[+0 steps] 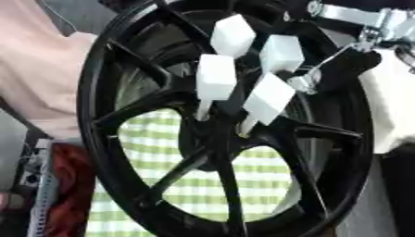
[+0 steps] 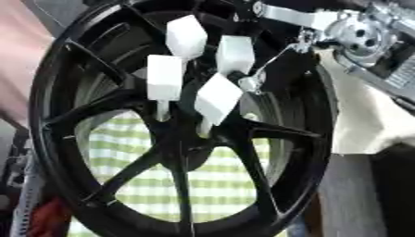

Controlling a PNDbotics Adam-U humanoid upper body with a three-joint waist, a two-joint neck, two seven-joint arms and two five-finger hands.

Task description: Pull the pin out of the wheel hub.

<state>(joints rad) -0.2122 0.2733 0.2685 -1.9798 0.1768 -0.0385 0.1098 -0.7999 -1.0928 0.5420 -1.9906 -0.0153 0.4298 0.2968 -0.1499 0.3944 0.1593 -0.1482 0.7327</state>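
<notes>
A black wheel (image 1: 219, 139) lies flat and fills most of the view, its spokes meeting at the hub (image 1: 215, 143) in the middle. Beneath it lies a green and white checked cloth (image 1: 154, 139). Four white block-headed pins (image 1: 216, 78) stick out of the hub, close together. The robot's right hand (image 2: 356, 32) comes in from the upper right, near the upper-right pin (image 1: 281, 53); whether its fingers are open or closed cannot be told.
</notes>
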